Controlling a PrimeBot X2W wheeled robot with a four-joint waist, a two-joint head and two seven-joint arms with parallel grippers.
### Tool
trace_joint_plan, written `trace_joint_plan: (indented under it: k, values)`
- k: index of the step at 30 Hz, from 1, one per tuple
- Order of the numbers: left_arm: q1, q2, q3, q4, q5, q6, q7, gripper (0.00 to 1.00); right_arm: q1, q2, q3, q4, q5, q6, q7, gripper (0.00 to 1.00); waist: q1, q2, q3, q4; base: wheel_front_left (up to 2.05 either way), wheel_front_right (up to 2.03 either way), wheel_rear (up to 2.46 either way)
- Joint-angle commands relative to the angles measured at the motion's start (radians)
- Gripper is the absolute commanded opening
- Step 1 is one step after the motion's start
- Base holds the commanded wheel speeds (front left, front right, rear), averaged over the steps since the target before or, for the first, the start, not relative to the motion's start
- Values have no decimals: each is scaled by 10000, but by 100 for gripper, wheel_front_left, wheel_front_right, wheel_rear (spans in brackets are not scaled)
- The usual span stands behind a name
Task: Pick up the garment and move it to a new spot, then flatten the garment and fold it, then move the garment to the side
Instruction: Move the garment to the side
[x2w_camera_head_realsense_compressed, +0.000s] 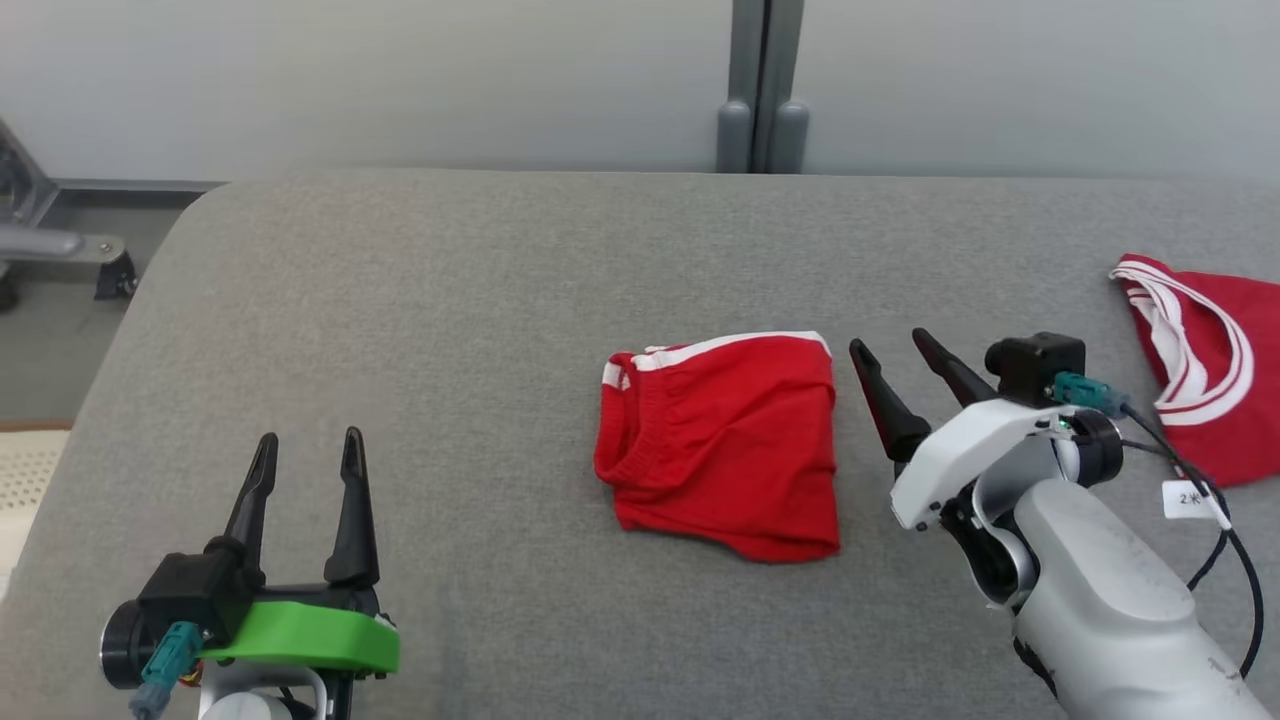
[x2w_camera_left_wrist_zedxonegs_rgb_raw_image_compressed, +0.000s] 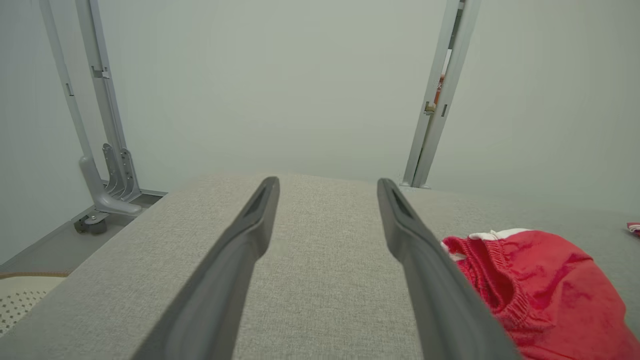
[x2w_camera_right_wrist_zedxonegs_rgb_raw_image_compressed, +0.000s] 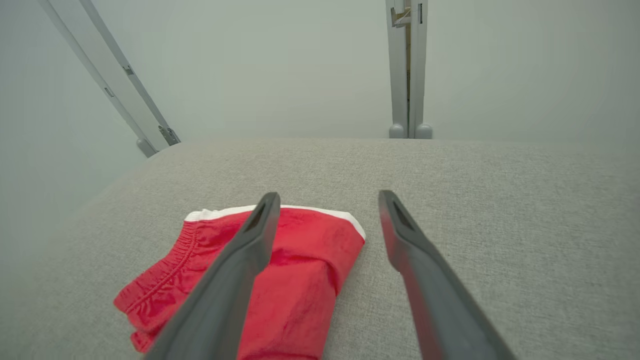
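Folded red garment looks light and limp, best pinched at its 3 o'clock edge beside right gripper, jaws apart; left gripper likewise apart, empty.

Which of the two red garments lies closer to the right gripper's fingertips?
The folded red garment at centre, just beside the right gripper; the other garment lies at the right edge.

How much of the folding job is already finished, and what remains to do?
Folding looks done: the red shorts lie as a compact folded bundle in the middle of the gray table. Nothing is in hand: the right gripper hangs open just beside the bundle's right edge, and the left gripper is open, well away from it. Left to do: probably grasp the shorts and move them to the side.
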Motion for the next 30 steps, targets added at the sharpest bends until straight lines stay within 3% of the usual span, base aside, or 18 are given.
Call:
trace_joint_plan:
  k: [1,12,20,21,22,23,30]
  values:
    - [-164,23,16,7,-37,-34,-22,100,-276,24,50,392,139,-1,218,100,0,0,398,665,0,0,0]
    - [-330,-11,-60,39,-218,-34,-22,100,-1293,58,32,3180,1113,-1,2218,100,0,0,815,1632,0,0,0]
    - [-423,-18,-91,55,-356,-34,-22,100,-1297,244,315,4025,1912,-1,3599,100,0,0,926,1780,0,0,0]
    - [-409,-18,-85,55,-364,-34,-22,100,-1285,259,368,4111,1978,-4,3715,66,0,0,914,1779,0,0,0]
    - [-403,-17,-81,56,-368,-34,-22,100,-1289,259,400,4157,2026,-7,3756,40,0,0,905,1773,0,0,0]
    - [-399,-17,-78,65,-371,-34,-22,100,-1297,251,409,4208,2099,-7,3752,0,0,0,887,1756,0,0,0]
    - [-374,-15,-62,107,-317,-34,-22,100,-1681,140,407,3847,2395,-9,2797,0,0,0,712,1462,0,0,0]
